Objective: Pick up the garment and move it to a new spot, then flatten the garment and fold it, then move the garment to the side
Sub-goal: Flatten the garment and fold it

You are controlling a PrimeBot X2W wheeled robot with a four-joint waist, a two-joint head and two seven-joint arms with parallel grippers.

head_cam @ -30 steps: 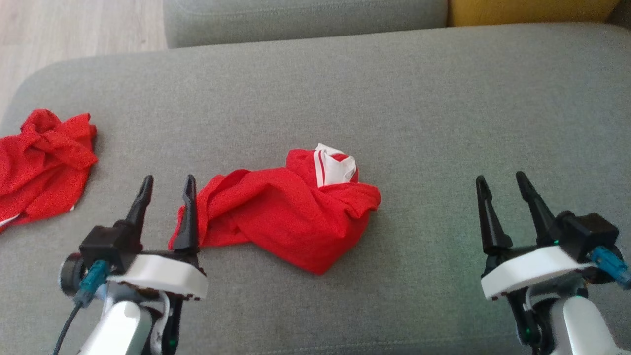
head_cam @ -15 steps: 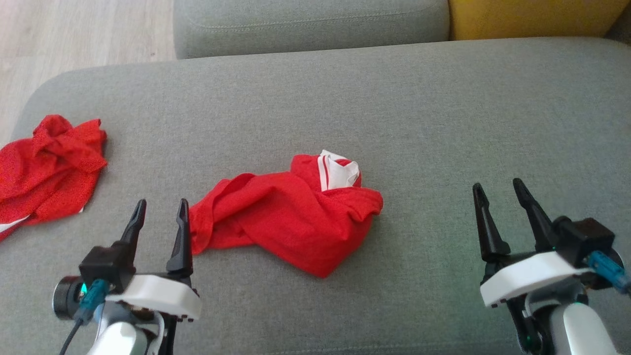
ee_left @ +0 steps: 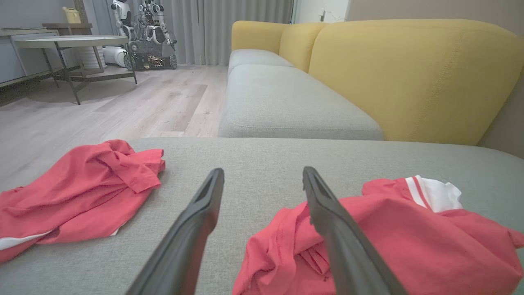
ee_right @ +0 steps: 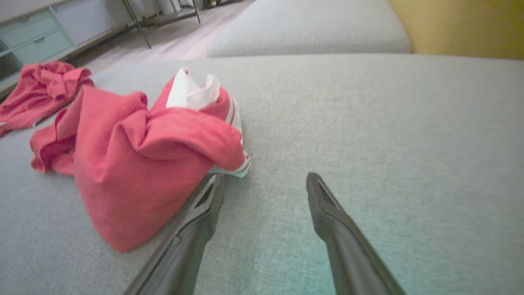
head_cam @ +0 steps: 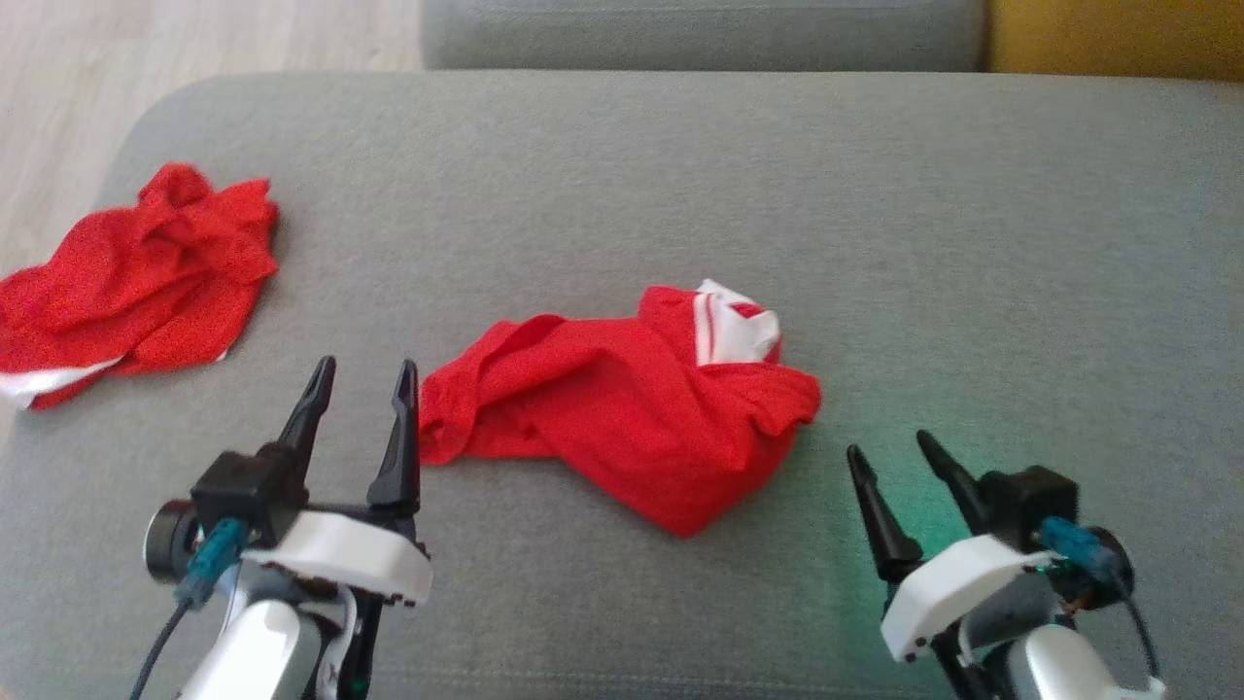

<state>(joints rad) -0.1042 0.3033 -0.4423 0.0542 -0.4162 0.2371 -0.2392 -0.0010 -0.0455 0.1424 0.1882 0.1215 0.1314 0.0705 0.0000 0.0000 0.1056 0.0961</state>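
Note:
A crumpled red garment with a white striped collar lies in the middle of the grey cushion. My left gripper stands open just off its left end, the right finger close to the cloth's edge. In the left wrist view the left gripper has nothing between its fingers, and the garment lies behind its right finger. My right gripper is open near the garment's lower right side. In the right wrist view the right gripper is empty, with the garment beside its left finger.
A second red garment lies bunched at the cushion's left end, near the edge over the wooden floor. Beyond are another grey seat and a yellow backrest. A table and another robot stand far off.
The camera has swung, shifting the whole picture to the right. My right gripper has come in closer to the garment's right side. Both grippers stay open.

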